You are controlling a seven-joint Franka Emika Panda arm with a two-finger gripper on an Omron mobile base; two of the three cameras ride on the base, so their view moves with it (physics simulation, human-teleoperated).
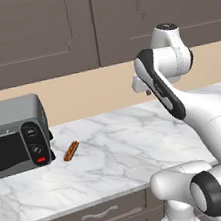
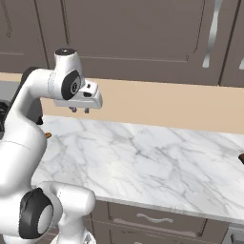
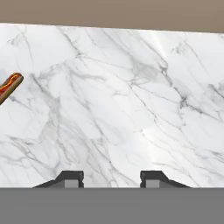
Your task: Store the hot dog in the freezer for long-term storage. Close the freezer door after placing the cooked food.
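Arm: the white arm is rising from the base and bending over the marble counter [image 1: 118, 146], with its hand hanging above the stone well short of the tan back wall [image 2: 157, 107].

Gripper: the gripper [image 2: 79, 110] is pointing down at the counter from a clear height and is carrying nothing. In the hand view the two dark fingertips [image 3: 70, 178] are standing apart with bare marble showing between them (this gap is wide, so the jaws are open).

Hot dog: the hot dog [image 1: 71, 150] is lying flat on the counter, slanted, just beside the front right corner of the toaster oven [image 1: 15, 135] without touching it. In the hand view it is poking in at the left edge [image 3: 9, 86], off to one side of the fingers and well apart from them. In the right base view only a small orange bit of it [image 2: 48, 135] is peeking out past the arm.

Toaster oven: it is sitting at the left end of the counter, grey, with a dark glass door and two round knobs above a red button.

Cabinets: dark brown upper cabinets [image 1: 34, 33] are hanging above the tan wall, and drawers [image 1: 98, 214] with curved pale handles are running under the counter edge.
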